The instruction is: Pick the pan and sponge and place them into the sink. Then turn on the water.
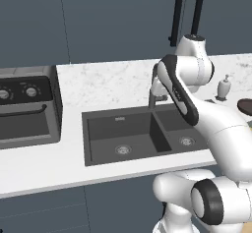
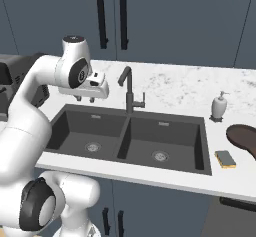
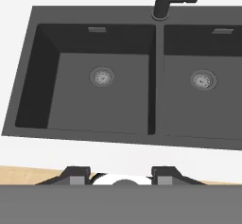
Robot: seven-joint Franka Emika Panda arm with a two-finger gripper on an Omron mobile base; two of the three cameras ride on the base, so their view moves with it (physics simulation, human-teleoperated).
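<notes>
The dark grey double-basin sink point(image 2: 170, 140) point(image 1: 129, 129) point(image 3: 113, 107) lies empty, a silver drain in each basin. The dark gooseneck faucet point(image 2: 128, 88) point(image 3: 163, 1) rises behind the divider, and no water falls from it. My gripper point(image 2: 85, 100) point(image 3: 122, 173) hovers open above the left basin's near side with nothing between its fingers. On the counter right of the sink, the dark brown pan point(image 2: 244, 138) point(image 1: 244, 106) is cut by the frame edge. The small yellow sponge point(image 2: 225, 158) with its dark top lies just in front of the pan.
A white soap dispenser point(image 2: 218, 106) point(image 1: 224, 87) stands behind the pan near the sink's right end. The dark toaster oven point(image 1: 24, 109) with knobs sits left of the sink. Blue upper cabinets with black handles point(image 2: 102, 16) hang behind the marble counter point(image 1: 108, 82).
</notes>
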